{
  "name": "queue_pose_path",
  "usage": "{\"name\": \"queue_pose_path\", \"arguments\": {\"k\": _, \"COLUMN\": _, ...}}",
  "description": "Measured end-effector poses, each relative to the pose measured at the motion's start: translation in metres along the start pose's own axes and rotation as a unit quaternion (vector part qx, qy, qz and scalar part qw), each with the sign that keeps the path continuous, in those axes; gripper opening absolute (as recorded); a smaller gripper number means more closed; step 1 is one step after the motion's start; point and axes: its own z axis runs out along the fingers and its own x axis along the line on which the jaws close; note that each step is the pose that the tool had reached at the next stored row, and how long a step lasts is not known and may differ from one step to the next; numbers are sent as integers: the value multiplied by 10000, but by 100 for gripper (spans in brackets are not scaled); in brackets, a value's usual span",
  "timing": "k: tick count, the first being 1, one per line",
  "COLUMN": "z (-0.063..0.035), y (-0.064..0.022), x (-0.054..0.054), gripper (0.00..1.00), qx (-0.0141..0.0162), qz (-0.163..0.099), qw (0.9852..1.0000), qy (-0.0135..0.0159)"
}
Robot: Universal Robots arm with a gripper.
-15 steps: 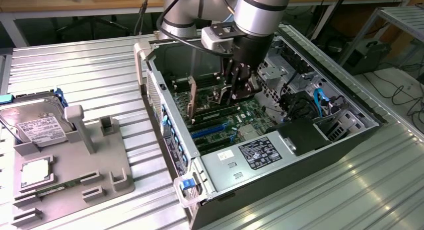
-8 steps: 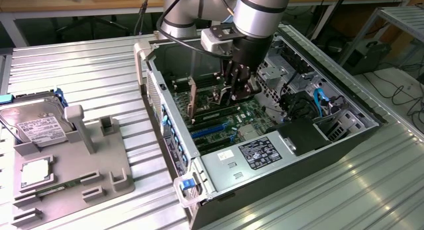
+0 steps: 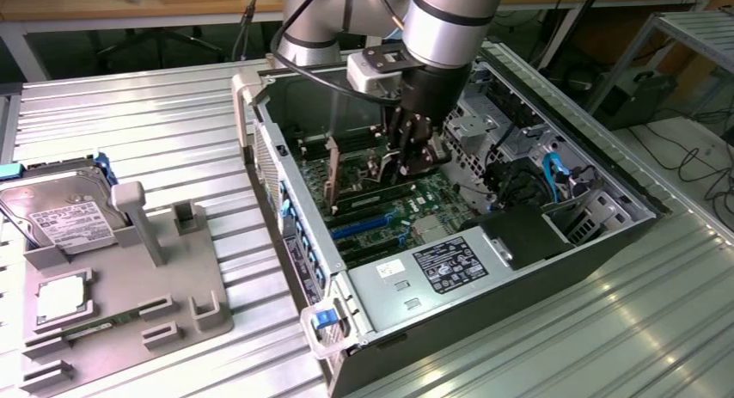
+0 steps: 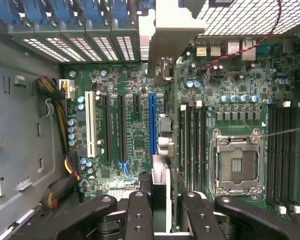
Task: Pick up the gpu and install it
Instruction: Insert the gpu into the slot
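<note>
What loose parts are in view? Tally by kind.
Silver hard drive with white label, on the grey plastic tray: 1
Square silver chip, on the tray: 1
Green memory stick, on the tray: 1
Thin dark gpu card, gripped in the jaws: 1
Total: 4

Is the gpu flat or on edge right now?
On edge. The gpu stands edge-down in the claw, above the blue slot on the motherboard.

No text can be read. A black label with fine white print sits on the power supply in the computer case; its characters do not resolve. The white label on the hard drive carries print and barcode-like marks, also illegible.
</note>
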Motion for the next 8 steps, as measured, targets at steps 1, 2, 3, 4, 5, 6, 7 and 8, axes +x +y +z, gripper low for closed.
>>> {"name": "queue_pose_path", "arguments": {"k": 1, "z": 2, "y": 0, "x": 0, "gripper": 28, "qx": 0, "qz": 0, "qw": 10000, "qy": 0}}
{"name": "queue_pose_path", "arguments": {"k": 2, "z": 8, "y": 0, "x": 0, "gripper": 28, "qx": 1, "qz": 0, "qw": 10000, "qy": -2}}
{"name": "queue_pose_path", "arguments": {"k": 3, "z": 15, "y": 0, "x": 0, "gripper": 28, "qx": 1, "qz": 0, "qw": 10000, "qy": -3}}
{"name": "queue_pose_path", "arguments": {"k": 4, "z": 23, "y": 0, "x": 0, "gripper": 28, "qx": 1, "qz": 0, "qw": 10000, "qy": -2}}
{"name": "queue_pose_path", "arguments": {"k": 5, "z": 26, "y": 0, "x": 1, "gripper": 28, "qx": 0, "qz": 0, "qw": 10000, "qy": -1}}
{"name": "queue_pose_path", "arguments": {"k": 6, "z": 30, "y": 0, "x": 2, "gripper": 28, "qx": 0, "qz": 1, "qw": 10000, "qy": -1}}
{"name": "queue_pose_path", "arguments": {"k": 7, "z": 34, "y": 0, "x": 2, "gripper": 28, "qx": 1, "qz": 1, "qw": 10000, "qy": -1}}
{"name": "queue_pose_path", "arguments": {"k": 8, "z": 38, "y": 0, "x": 2, "gripper": 28, "qx": 1, "qz": 1, "qw": 10000, "qy": -2}}
